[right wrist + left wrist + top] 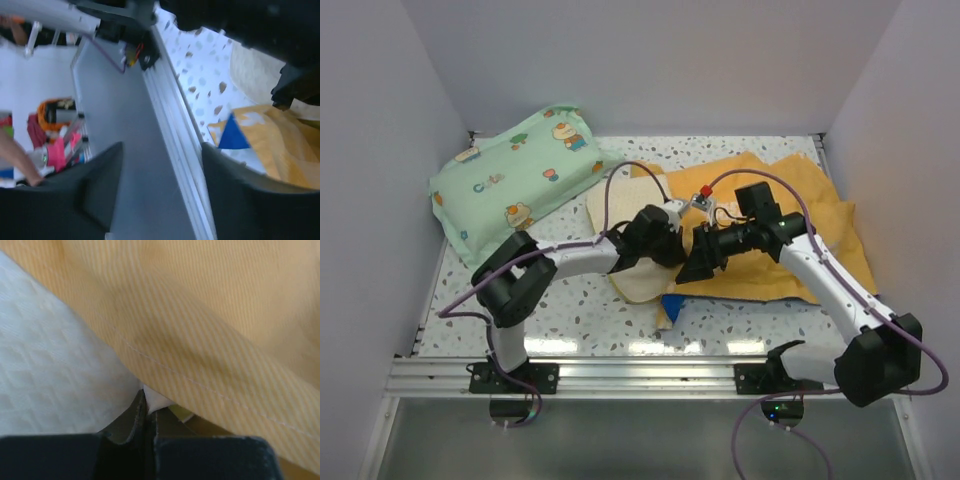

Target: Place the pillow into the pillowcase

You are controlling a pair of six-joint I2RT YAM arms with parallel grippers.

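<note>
Right now, both arms crowd the middle of the table [570, 310]. The pillow [638, 285] lies at the centre, its right side meeting the left edge of the pillowcase [790, 215]. The case is spread flat over the right half, with a blue corner turned up on the near side. The mint-green pillow [515, 180] sits far left, well out of it.

The left gripper [150, 407] is clenched, fingers [125, 425] pinching a small tab of pale cloth. It looks like the pillow's edge, right under the orange hem, though I can't be sure. The right gripper [161, 147] is released, nothing between its fingers, hovering just beside the left one.

Here's the worry: nobody is holding the case's mouth open. Push the pillow right and it may simply shove or bunch the thin cloth instead of sliding inside. That pinch is slim too, so a firm tug could pull the tab free. And the arms are close enough to knock each other.
</note>
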